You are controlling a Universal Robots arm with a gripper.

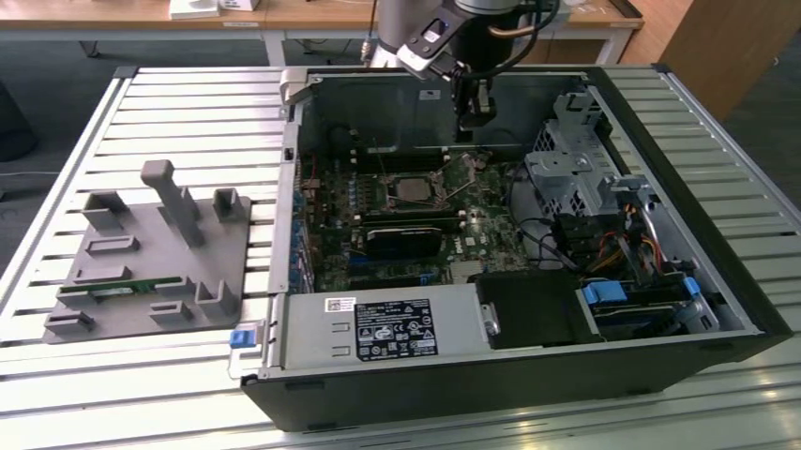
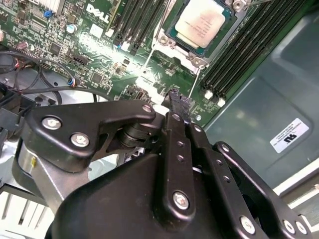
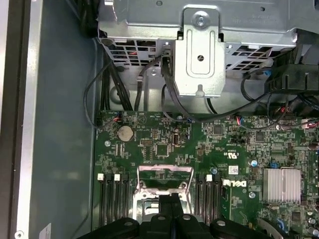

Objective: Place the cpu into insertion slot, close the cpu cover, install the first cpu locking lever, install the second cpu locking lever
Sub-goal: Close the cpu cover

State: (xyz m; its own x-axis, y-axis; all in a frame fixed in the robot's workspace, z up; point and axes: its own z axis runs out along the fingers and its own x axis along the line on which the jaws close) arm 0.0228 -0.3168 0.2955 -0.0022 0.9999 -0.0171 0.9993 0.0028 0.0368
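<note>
Your hand (image 1: 474,125) hangs at about 1 o'clock of the slot (image 1: 389,191) in the exterior view, closed together on nothing. The cpu (image 2: 202,22) sits in the slot, silver top up. Treat it as light, stiff and fragile (contacts underneath, likely), so hold it by opposite edges only. Writing: faint print on the cpu top, a white logo (image 2: 97,14) on the board (image 2: 114,74), a white label (image 2: 290,134) on the case wall (image 2: 259,84) (not transcribed).

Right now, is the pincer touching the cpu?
Apart. In the second wrist view the pincer hangs off to one side of the cpu, with green board showing between them.
</note>
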